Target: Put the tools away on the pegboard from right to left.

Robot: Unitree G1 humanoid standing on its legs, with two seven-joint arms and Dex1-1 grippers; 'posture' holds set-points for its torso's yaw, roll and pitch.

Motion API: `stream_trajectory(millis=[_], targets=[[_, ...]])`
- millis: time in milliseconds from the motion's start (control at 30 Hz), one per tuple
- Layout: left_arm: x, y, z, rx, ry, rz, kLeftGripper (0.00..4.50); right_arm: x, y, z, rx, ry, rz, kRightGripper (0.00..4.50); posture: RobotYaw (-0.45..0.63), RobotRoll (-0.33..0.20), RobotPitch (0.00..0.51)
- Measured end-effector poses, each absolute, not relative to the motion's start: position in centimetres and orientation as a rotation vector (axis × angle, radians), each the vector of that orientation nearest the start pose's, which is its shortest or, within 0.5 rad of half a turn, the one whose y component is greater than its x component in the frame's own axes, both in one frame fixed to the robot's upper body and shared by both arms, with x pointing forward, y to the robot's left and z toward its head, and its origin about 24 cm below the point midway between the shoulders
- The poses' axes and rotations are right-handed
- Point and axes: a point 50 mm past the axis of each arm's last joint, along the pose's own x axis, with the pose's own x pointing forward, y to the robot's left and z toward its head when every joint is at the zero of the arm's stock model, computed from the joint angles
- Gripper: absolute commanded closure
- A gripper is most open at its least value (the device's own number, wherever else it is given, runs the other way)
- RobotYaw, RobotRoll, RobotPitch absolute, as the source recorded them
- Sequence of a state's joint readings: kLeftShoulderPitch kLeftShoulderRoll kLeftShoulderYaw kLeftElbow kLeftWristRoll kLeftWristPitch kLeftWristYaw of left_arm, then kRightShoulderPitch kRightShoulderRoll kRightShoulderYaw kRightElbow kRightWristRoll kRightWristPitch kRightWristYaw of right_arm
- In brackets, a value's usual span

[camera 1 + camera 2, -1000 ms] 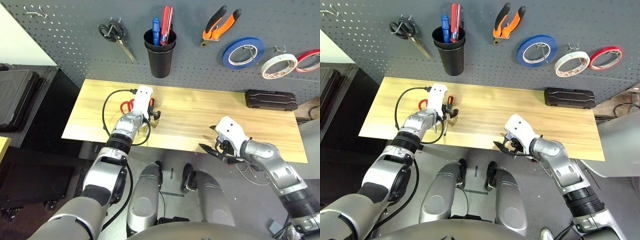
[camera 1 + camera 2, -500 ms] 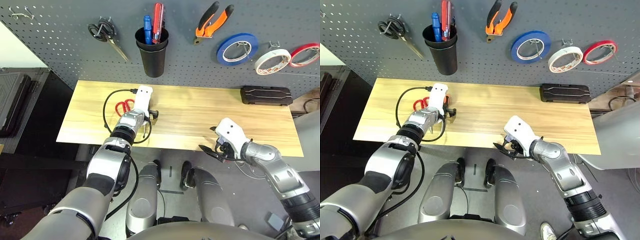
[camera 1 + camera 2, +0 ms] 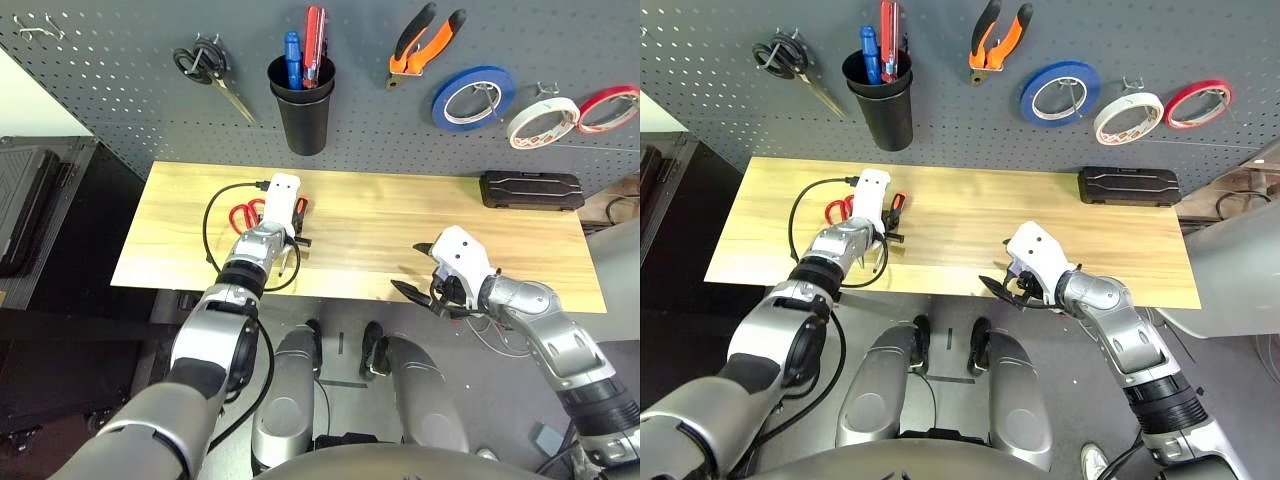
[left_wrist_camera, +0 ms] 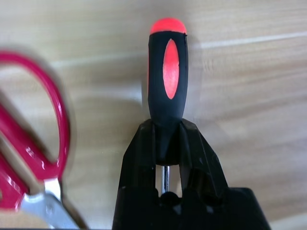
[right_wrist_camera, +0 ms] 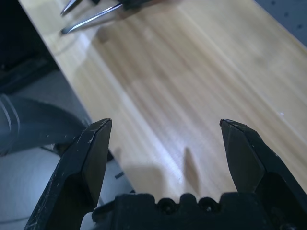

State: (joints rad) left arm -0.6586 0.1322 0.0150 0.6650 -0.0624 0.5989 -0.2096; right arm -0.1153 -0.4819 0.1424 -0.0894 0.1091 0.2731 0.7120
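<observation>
Orange-black screwdriver (image 4: pixel 167 81) was clamped at its handle base by the left gripper (image 4: pixel 168 143) near the table's (image 3: pixel 400 230) left end, ready for lifting to the pegboard (image 3: pixel 120 80); right gripper (image 5: pixel 168 143) was left gaping, empty.

Two silver forearms with smooth metallic shells and black ribbed rings at the joints. A white boxy housing on each wrist, a thin black cable (image 3: pixel 215 215) looping beside the left one. A pair of glossy black fingers on the left gripper (image 4: pixel 163 143) and the right gripper (image 5: pixel 165 143), wedge-shaped, tapering to blunt tips, small round screw holes at the base.
</observation>
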Motion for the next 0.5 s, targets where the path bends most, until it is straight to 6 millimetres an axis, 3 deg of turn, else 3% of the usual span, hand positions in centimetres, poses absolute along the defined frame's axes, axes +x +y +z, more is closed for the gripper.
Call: stream_trajectory(millis=[233,500], targets=[[31.9,13.5,6.4,-0.072,0.53,-0.294,4.01,26.4,-17.2,8.2,-0.228,0.043,0.807,0.0,0.23,0.0,0.235],[29.2,14.8,10.1,-0.202,0.344,-0.308,4.01,26.1,-17.9,8.8,-0.16,-0.189,0.826,0.0,0.25,0.0,0.203]])
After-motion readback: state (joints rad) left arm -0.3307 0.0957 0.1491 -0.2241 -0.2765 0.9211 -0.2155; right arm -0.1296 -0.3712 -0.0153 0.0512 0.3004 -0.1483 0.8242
